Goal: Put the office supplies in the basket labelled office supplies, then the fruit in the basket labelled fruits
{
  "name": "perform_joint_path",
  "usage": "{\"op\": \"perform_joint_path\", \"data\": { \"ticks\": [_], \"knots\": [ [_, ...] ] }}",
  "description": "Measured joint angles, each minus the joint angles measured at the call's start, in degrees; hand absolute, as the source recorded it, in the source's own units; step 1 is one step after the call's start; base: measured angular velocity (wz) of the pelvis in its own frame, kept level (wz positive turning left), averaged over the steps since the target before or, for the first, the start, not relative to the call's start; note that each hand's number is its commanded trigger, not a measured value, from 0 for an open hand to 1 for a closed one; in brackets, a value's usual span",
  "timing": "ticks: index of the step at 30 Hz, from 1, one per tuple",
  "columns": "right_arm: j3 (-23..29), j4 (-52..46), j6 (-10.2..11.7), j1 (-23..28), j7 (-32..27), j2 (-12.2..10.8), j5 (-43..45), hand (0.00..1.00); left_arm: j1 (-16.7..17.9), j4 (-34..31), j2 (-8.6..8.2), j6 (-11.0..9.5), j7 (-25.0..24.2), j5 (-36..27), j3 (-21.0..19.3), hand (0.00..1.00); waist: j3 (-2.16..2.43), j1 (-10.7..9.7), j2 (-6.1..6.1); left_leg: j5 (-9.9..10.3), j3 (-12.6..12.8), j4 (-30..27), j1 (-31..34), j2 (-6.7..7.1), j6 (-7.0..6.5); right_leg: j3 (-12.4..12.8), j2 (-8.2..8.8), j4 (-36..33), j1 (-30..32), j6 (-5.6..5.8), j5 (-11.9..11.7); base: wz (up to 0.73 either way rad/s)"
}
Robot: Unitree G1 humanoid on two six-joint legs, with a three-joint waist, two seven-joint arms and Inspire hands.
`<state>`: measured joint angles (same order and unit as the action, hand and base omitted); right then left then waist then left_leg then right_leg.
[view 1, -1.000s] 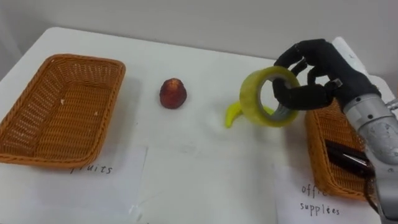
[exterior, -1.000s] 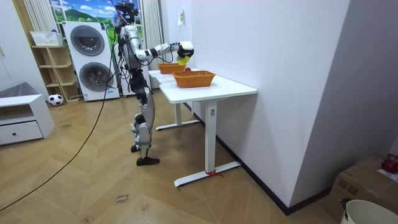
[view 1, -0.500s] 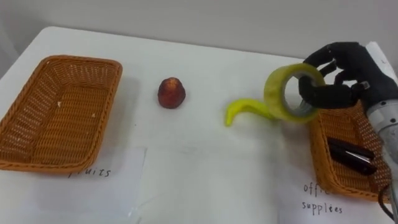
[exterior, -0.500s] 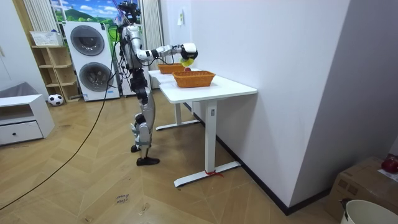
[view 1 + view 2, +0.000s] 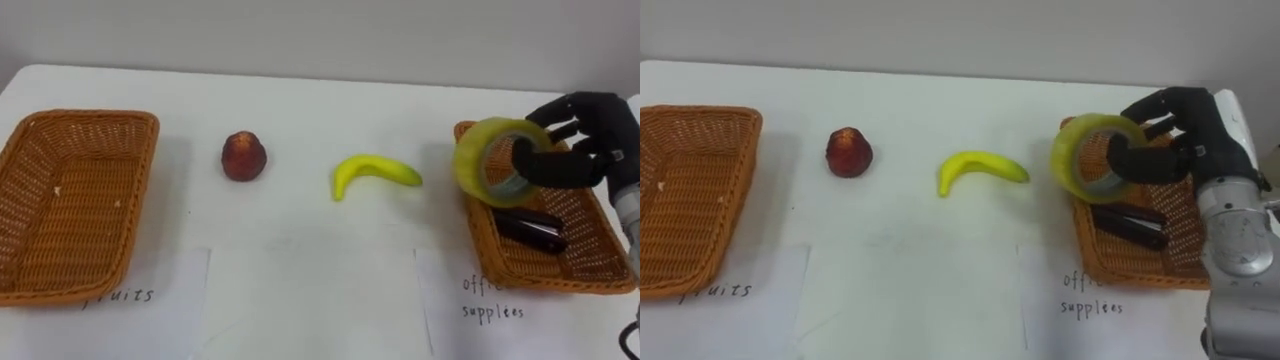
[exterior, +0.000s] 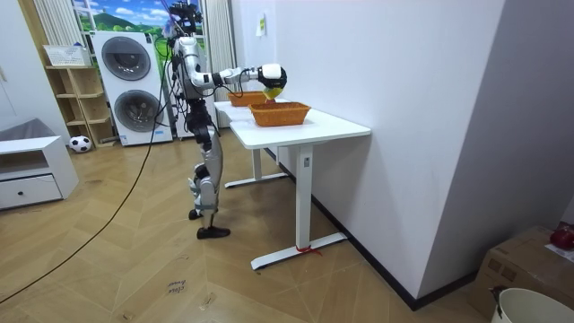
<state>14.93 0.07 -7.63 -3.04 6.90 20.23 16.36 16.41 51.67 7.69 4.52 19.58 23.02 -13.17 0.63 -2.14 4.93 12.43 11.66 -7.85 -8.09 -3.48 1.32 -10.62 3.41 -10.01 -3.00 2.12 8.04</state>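
My right hand [image 5: 585, 140] [image 5: 1175, 140] is shut on a yellow roll of tape [image 5: 493, 162] [image 5: 1095, 158], its thumb through the ring. It holds the roll in the air over the near-left part of the office supplies basket [image 5: 590, 265] [image 5: 1180, 262]. A black stapler-like item [image 5: 530, 228] [image 5: 1130, 225] lies inside that basket. A yellow banana [image 5: 372, 173] [image 5: 980, 168] lies on the white table [image 5: 300, 270] mid-way, and a red apple [image 5: 243, 157] [image 5: 849, 153] sits to its left. The fruit basket [image 5: 60, 200] [image 5: 685, 190] stands at the left. In the room view the robot [image 6: 193, 108] stands at the table's long side, right arm stretched out.
Paper labels lie in front of each basket [image 5: 130, 300] [image 5: 500, 305]. A wall runs just behind the table's far edge. In the room view, washing machines [image 6: 130, 85] stand behind the robot and a low white cabinet [image 6: 31, 175] at the view's left.
My right hand has carried the tape roll rightward, from above the banana to over the office supplies basket. The whole eye view has shifted, so the camera turned right.
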Motion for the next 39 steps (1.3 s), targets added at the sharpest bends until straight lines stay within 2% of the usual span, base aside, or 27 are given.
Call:
{"op": "perform_joint_path", "data": {
  "ticks": [3,6,9,17,21,24,25,26,27,28,32,36,39],
  "knots": [
    [0.0,0.51,-0.02,0.02,0.03,0.0,-0.34,1.0,0.04,0.01,0.01,0.17,-0.01,-1.41,-0.02,0.0,-0.11,-0.34,0.08,0.0,0.56,0.11,-0.33,0.0,0.0,0.52,-0.06,-0.23,0.01,0.0,0.0,-0.08],
    [0.0,0.75,0.0,0.02,0.11,0.0,-0.62,1.0,-0.06,0.08,0.02,0.17,-0.01,-2.9,-0.01,0.0,-0.53,-0.6,0.09,0.03,0.76,0.35,-0.38,-0.01,-0.01,0.83,-0.12,-0.55,0.1,0.01,0.01,-0.04],
    [0.22,1.74,-0.02,0.08,0.12,0.0,-1.14,1.0,-0.07,0.22,0.01,0.18,0.0,-4.02,-0.02,0.0,-0.61,-0.69,0.18,0.13,0.75,0.47,-0.38,-0.03,-0.09,0.86,-0.2,-0.56,0.11,0.01,0.01,0.0],
    [1.23,1.74,-0.02,0.97,0.2,0.0,-0.45,1.0,0.2,-0.91,0.04,0.42,0.18,-4.3,-0.13,0.0,-0.44,-0.61,0.16,0.21,0.83,0.46,-0.29,-0.26,-0.05,1.03,-0.47,-0.52,0.27,-0.01,0.0,0.0],
    [1.59,1.74,-0.02,1.91,0.2,0.0,-0.15,1.0,0.75,-1.54,0.23,0.41,0.18,-4.29,-0.12,0.0,-0.02,-0.54,0.07,0.21,0.91,0.45,-0.49,-0.27,-0.04,1.15,-0.48,-0.51,0.18,-0.01,0.0,0.0],
    [2.12,1.75,-0.11,3.14,0.18,0.0,-0.01,1.0,1.03,-1.86,0.38,0.41,0.18,-4.29,-0.11,0.0,0.01,-0.52,0.1,0.21,0.98,0.43,-0.58,-0.27,-0.04,1.22,-0.48,-0.52,0.13,-0.02,-0.01,0.0],
    [2.13,1.8,-0.24,3.69,0.16,0.0,0.05,0.77,1.16,-1.86,0.44,0.41,0.2,-4.29,-0.11,0.0,0.01,-0.49,0.1,0.21,1.04,0.42,-0.62,-0.27,-0.04,1.25,-0.48,-0.53,0.12,-0.02,-0.01,0.0],
    [2.12,2.01,-0.58,4.26,0.17,0.0,0.15,0.63,1.2,-1.86,0.5,0.41,0.23,-4.29,-0.1,0.0,-0.01,-0.48,0.12,0.21,1.08,0.42,-0.64,-0.28,-0.04,1.26,-0.49,-0.53,0.12,-0.03,-0.01,0.0],
    [2.11,2.55,-0.59,4.46,0.18,0.0,0.18,0.06,1.18,-1.86,0.54,0.41,0.28,-4.3,-0.1,0.0,-0.02,-0.48,0.13,0.21,1.08,0.42,-0.67,-0.29,-0.04,1.25,-0.5,-0.54,0.1,-0.04,-0.02,0.0],
    [2.11,4.15,-0.73,4.58,0.27,0.0,0.21,0.0,1.25,-1.86,0.62,0.41,0.29,-4.25,-0.1,0.0,-0.05,-0.44,0.18,0.22,1.1,0.42,-0.72,-0.29,-0.04,1.26,-0.5,-0.61,0.09,-0.06,-0.03,0.0],
    [2.06,6.4,-2.21,6.0,0.83,0.0,2.83,0.0,1.14,-2.3,0.76,0.4,0.29,-4.11,-0.1,0.0,-0.36,-0.29,0.24,0.27,1.13,0.45,-0.68,-0.32,-0.02,1.24,-0.54,-0.64,0.17,-0.13,-0.08,0.0],
    [2.06,6.39,-2.34,6.29,0.85,0.0,4.0,0.0,1.14,-2.34,0.89,0.4,0.29,-3.98,-0.12,0.0,-0.7,-0.1,0.54,0.28,1.17,0.44,-0.64,-0.35,0.0,1.26,-0.58,-0.6,0.24,-0.14,-0.08,0.0],
    [2.06,6.39,-2.34,6.29,0.86,0.0,4.1,0.0,1.06,-2.75,1.0,0.4,0.28,-3.7,-0.12,0.0,-0.7,0.41,0.98,0.3,1.19,0.44,-0.52,-0.34,0.02,1.26,-0.57,-0.51,0.34,-0.14,-0.08,0.0]
  ]
}}
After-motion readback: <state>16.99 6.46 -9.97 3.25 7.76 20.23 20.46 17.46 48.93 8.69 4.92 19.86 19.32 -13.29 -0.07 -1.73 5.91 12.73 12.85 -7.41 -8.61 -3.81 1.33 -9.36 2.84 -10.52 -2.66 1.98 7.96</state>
